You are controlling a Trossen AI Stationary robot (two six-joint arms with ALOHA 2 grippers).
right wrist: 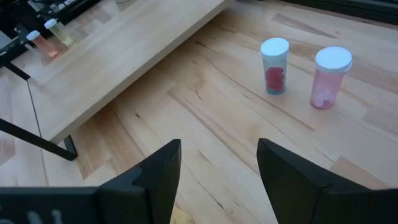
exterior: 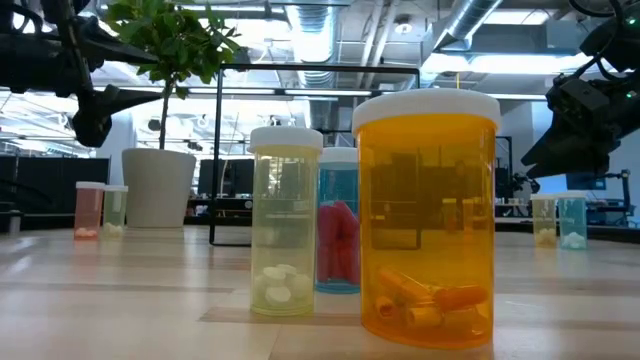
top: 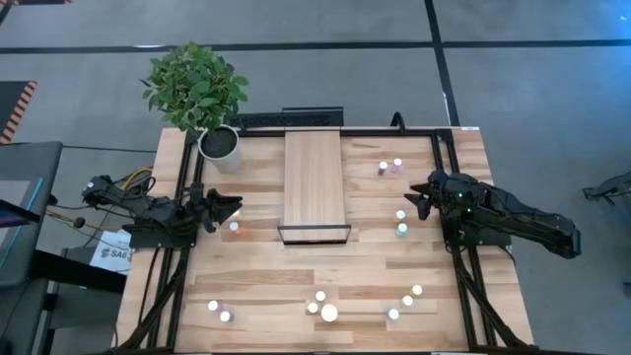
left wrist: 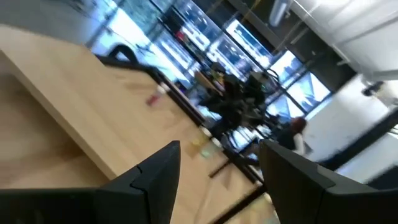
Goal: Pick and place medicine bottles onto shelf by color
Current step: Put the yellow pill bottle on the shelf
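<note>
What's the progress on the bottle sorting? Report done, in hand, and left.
Done: nothing; the shelf carries no bottles. In hand: nothing; the left gripper and right gripper are both open, empty. Left: every bottle, like the pink bottle and teal bottle, stands on the table.

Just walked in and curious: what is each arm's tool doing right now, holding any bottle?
Left tool: open, holding nothing.
Right tool: open, holding nothing.
</note>
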